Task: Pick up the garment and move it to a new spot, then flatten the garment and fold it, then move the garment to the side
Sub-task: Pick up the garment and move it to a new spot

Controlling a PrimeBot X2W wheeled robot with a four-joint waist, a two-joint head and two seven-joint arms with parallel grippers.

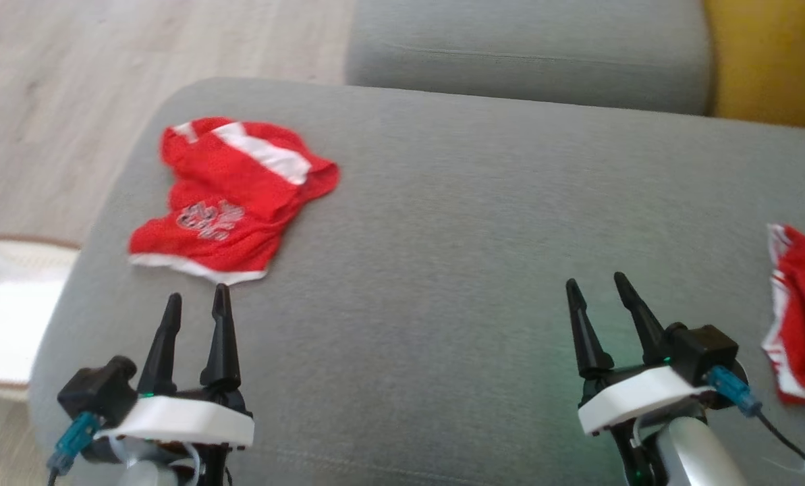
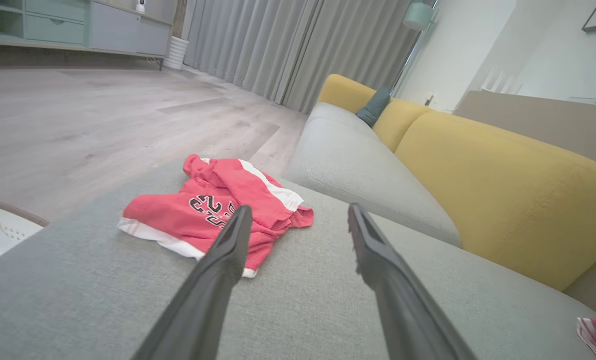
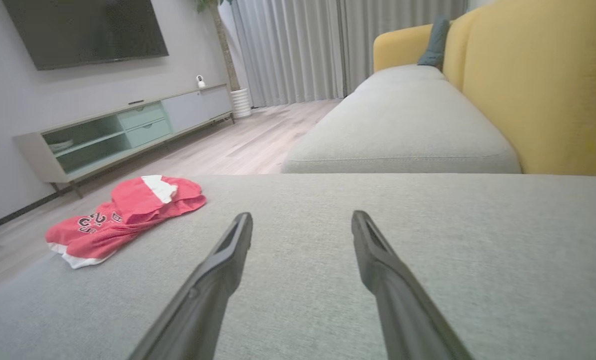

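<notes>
The garment (image 1: 230, 202) lies crumpled on the grey sofa cushion (image 1: 476, 236), toward the cushion's left side and close to its rounded left edge. It is red, with a white band across the upper fold, a white hem along the near edge and a printed emblem on the front. Part of it is folded over itself, so it is not flat.

The left gripper (image 1: 198, 293) sits just in front of the white hem, its two dark fingers spread apart with nothing between them. The fingertips point at the cloth. Whether the nearer tip touches the hem cannot be told. In the left wrist view one finger crosses in front of the garment's near corner.

The right gripper (image 1: 596, 280) is well apart from the garment, over the bare middle-right of the cushion, its fingers likewise spread and empty.

A second red and white piece of cloth (image 1: 803, 317) lies at the cushion's right edge. A white basket (image 1: 4, 317) stands on the wooden floor (image 1: 71, 81) beside the sofa's left edge. Beyond the cushion are another grey seat (image 1: 530, 54) and a yellow backrest (image 1: 766, 61).
</notes>
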